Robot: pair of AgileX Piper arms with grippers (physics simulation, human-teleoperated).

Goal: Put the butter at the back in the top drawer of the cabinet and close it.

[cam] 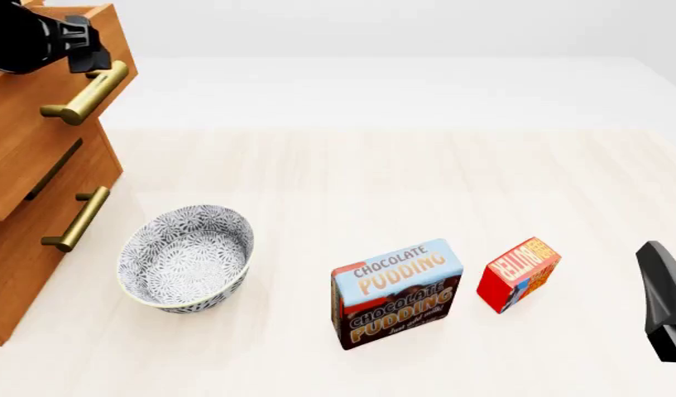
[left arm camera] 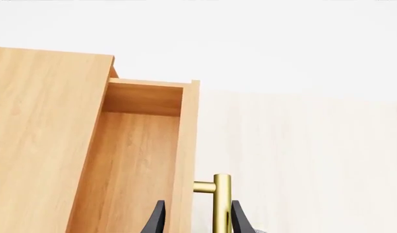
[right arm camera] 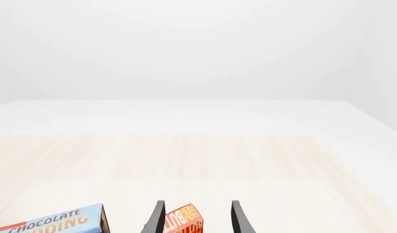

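The butter (cam: 520, 273), a small red and orange box, lies on the table right of centre; in the right wrist view the butter (right arm camera: 185, 221) shows beyond and between my right fingers. My right gripper (cam: 652, 265) (right arm camera: 197, 204) is open, a little to the right of the butter and apart from it. The cabinet (cam: 17, 265) stands at the far left. Its top drawer (left arm camera: 136, 165) (cam: 50, 132) is pulled out and holds nothing that I can see. My left gripper (left arm camera: 198, 203) (cam: 89, 50) is open, its fingers straddling the brass handle (left arm camera: 221, 204) (cam: 89, 93).
A patterned bowl (cam: 183, 256) sits just right of the cabinet. A chocolate pudding box (cam: 399, 294) (right arm camera: 49, 224) stands left of the butter. A lower drawer handle (cam: 79, 219) juts out below the pulled-out drawer.
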